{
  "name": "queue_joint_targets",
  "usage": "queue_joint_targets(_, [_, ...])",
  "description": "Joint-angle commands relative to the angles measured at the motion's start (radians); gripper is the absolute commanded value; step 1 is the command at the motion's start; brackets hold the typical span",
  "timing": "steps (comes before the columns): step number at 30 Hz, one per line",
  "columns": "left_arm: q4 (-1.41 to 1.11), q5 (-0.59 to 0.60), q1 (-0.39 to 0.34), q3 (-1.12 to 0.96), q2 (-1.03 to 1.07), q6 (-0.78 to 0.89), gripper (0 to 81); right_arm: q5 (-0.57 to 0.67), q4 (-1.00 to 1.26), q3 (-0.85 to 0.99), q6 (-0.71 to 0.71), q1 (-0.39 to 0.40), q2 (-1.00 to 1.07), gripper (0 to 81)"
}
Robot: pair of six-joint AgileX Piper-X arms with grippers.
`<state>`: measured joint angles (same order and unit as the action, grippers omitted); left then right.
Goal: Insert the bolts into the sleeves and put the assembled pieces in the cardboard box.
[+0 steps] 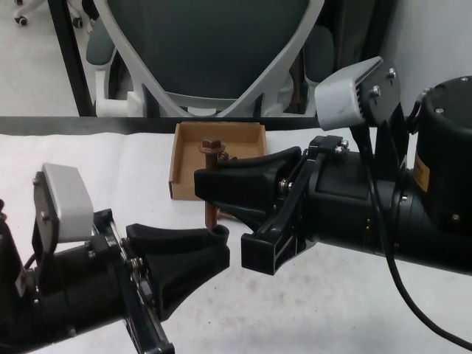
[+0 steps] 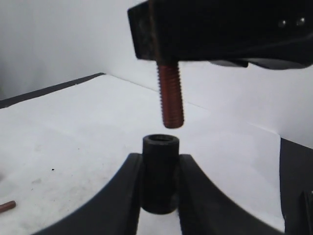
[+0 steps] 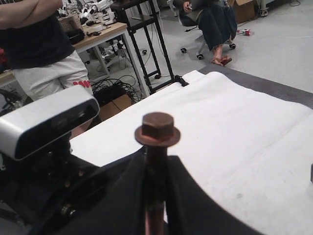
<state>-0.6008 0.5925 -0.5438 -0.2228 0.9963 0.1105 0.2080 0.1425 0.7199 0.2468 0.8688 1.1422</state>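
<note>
My left gripper (image 2: pixel 160 169) is shut on a black sleeve (image 2: pixel 160 171), held upright with its open end facing up. Straight above it hangs a copper bolt (image 2: pixel 170 98), threaded end down, with a small gap between its tip and the sleeve's mouth. My right gripper (image 3: pixel 156 171) is shut on that bolt, and the bolt's flanged hex head (image 3: pixel 157 129) sticks out above the fingers. In the high view the left gripper (image 1: pixel 219 236) comes from the lower left and the right gripper (image 1: pixel 210 184) from the right, meeting at the bolt (image 1: pixel 212 216) in front of the cardboard box (image 1: pixel 177 166).
A loose copper bolt (image 2: pixel 6 206) lies on the white bench cover off to one side. An office chair (image 1: pixel 206 51) stands behind the bench's far edge. The box holds a small brown part (image 1: pixel 226 157) that I cannot make out.
</note>
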Motion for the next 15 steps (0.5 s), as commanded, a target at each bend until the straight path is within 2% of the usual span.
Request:
queue_joint_targets(1, [0.002, -0.003, -0.004, -0.003, -0.012, -0.014, 0.8, -0.001, 0.012, 0.0, -0.007, -0.001, -0.016, 0.2])
queue_joint_targets(15, [0.006, 0.0, -0.004, -0.003, -0.012, -0.008, 0.8, -0.009, -0.004, 0.0, -0.086, -0.002, -0.016, 0.2])
